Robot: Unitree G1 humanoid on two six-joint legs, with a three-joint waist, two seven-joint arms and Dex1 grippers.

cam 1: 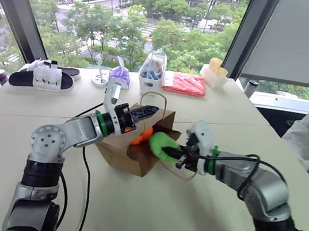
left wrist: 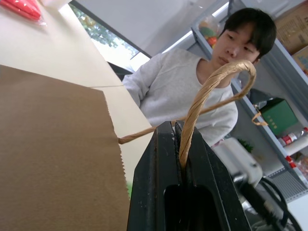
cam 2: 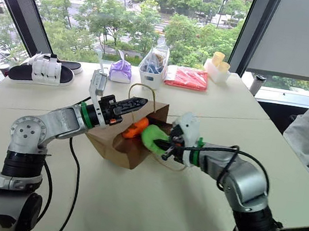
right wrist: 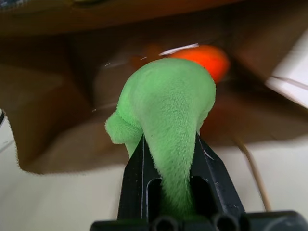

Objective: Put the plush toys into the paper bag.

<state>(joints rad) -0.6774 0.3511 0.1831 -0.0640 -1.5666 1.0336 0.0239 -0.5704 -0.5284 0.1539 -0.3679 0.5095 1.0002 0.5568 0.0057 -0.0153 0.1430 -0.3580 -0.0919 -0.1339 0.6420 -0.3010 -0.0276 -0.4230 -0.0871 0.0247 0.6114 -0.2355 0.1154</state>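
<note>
Step in hand: toy 2 of 2 being bagged. Paper bag [cam 1: 132, 147] lies on the table [cam 1: 146, 207], its handle [left wrist: 202, 101] pinched by the left gripper [cam 1: 154, 111]. Orange toy [cam 1: 141, 135] sits inside. Green toy [cam 1: 163, 144] is clamped in the right gripper [cam 1: 178, 154] at the mouth. Next: deeper insertion, then release.

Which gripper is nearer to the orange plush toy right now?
Right. The left gripper holds the paper bag's handle above the orange plush toy inside. The right gripper, gripping the green plush toy, is at the bag's mouth, nearer to the orange one.
</note>
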